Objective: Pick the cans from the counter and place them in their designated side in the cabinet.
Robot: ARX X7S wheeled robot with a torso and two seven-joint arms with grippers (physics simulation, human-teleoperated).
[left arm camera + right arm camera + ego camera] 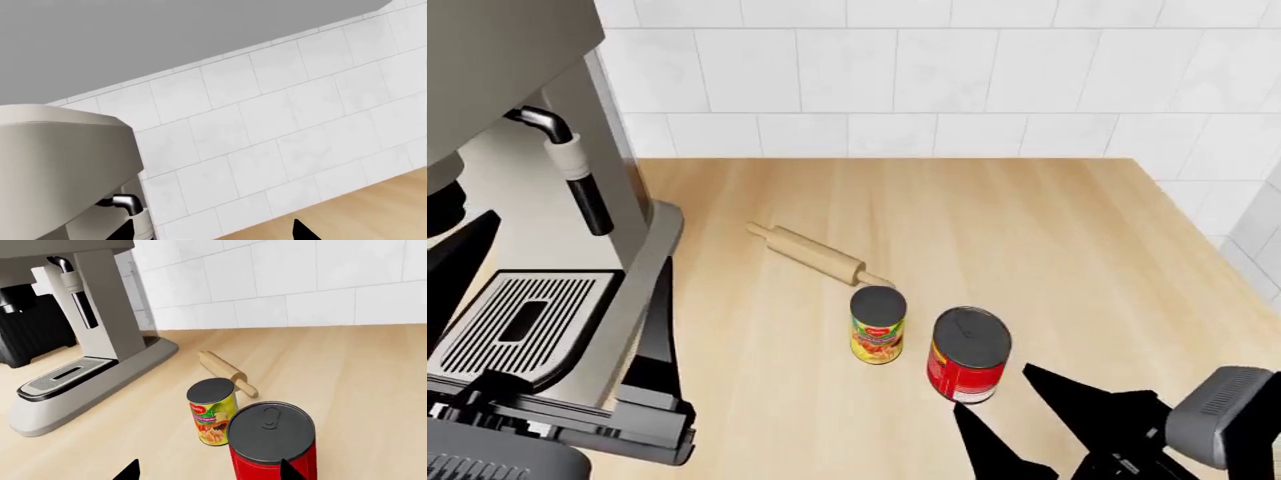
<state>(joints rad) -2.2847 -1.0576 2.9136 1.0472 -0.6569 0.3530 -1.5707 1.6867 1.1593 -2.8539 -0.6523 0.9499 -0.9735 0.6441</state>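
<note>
The black fingers of the right gripper [1014,425] are seen spread wide, and nothing is held between them. They are aimed at the red can [969,355], which stands upright on the worktop [1068,250] just in front of them.

From left to right, an espresso machine [547,250] is found at the left edge, then a wooden rolling pin [814,254], then the yellow-green can [878,325], and then the red can just beside it. Both cans are not yet picked, and no cabinet is shown, so the task is judged to be at its start: two picks and two placements are left.

Of the left gripper [213,234] the black fingers are seen large at the left; nothing is held between them.

A small red logo and a fruit picture are carried by the yellow-green label, but no writing can be read.
</note>
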